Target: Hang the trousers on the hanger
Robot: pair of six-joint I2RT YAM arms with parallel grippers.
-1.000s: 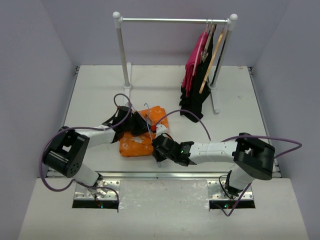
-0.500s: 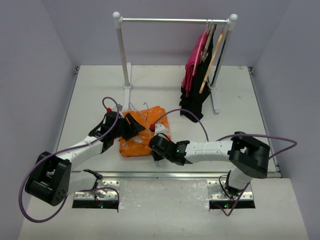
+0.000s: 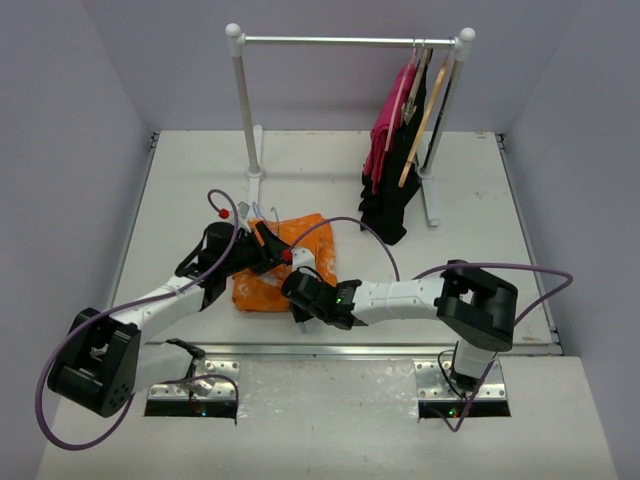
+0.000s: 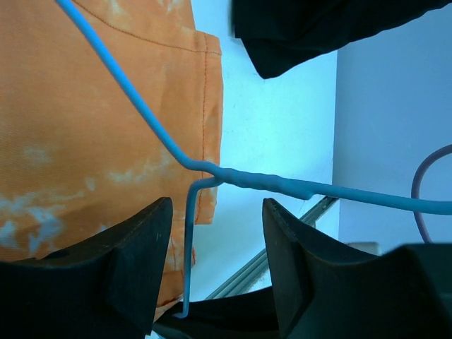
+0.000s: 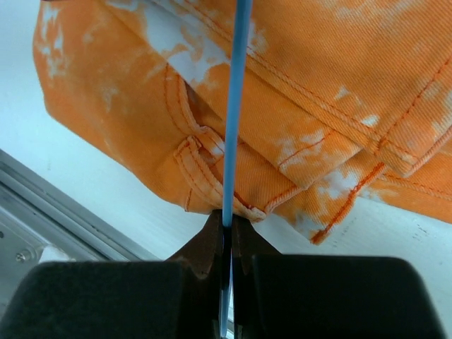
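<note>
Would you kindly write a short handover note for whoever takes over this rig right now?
Left gripper: open, the hanger neck between its fingers, ungripped.
Right gripper: shut on the hanger wire.
Trousers: folded on the table, beneath the hanger.
Done: hanger gripped.
Left: thread the trousers onto the hanger; not yet begun, as far as shows.

Pink garment [image 3: 384,132], black garment [image 3: 388,208] and wooden hanger [image 3: 424,122] hang on the rail [image 3: 340,41]

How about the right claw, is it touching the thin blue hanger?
Touching. In the right wrist view the right gripper is shut on the hanger, its wire pinched between the fingers.
</note>
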